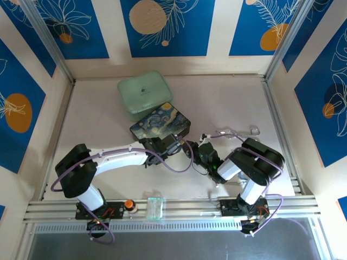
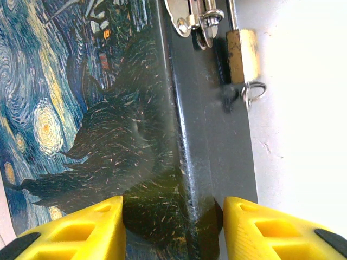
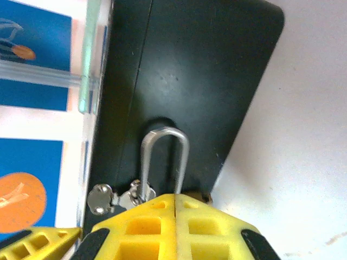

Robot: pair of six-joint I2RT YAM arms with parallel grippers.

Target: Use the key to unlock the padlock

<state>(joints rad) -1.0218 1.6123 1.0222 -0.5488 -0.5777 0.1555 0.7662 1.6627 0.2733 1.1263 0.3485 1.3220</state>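
**Q:** Left wrist view. Where is the padlock hanging, and what are your pincers doing?

**A:** The padlock is hanging in the upper right of the frame. Its brass body is lying against the dark front wall of the painted box, and its top is running up to the latch at the top edge. My left gripper is showing two yellow fingers apart at the bottom of the frame, with the box's near corner filling the gap. I am judging that to be a release of the box. In the right wrist view, my right gripper is pressing its fingers together at bottom centre, and the silver shackle is rising just above the tips. Whether anything is pinched between them I cannot tell.

**Q:** And the key?

**A:** I am not finding it with certainty. A small silver loop is sitting just below the padlock's body. It may be the key's head seated in the keyhole, but it is too small to tell.

**Q:** How are these parts going to handle?

**A:** I am expecting both to be light, rigid and slick, being bare metal with no give. The padlock is dangling from the latch, so it will likely swing away from a push unless its body is pinned against the wall. I would be taking the body by its flat faces, never by the thin shackle. The key I would be taking by its flat head, so that a twist carries through without slipping. A skewed turn could bend so small a key.
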